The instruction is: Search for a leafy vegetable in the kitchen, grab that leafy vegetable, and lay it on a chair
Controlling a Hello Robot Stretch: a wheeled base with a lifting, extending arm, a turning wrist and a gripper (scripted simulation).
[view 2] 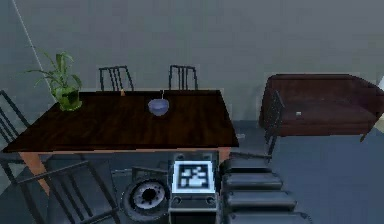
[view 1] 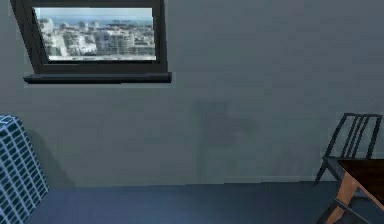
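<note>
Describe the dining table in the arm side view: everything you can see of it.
The dining table has a rectangular top of dark brown wood on lighter orange-brown legs and stands level on the dark floor. A leafy potted plant sits at its far corner on the view's left, and a small bluish bowl sits near the far edge. Dark chairs are drawn up around it; whether they touch it cannot be told.

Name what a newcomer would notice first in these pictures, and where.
The long dark wooden dining table dominates the arm side view, carrying a leafy green potted plant at its left end and a small blue bowl near the middle. In the forward view, a dark-framed window showing a bright cityscape stands out at upper left.
</note>
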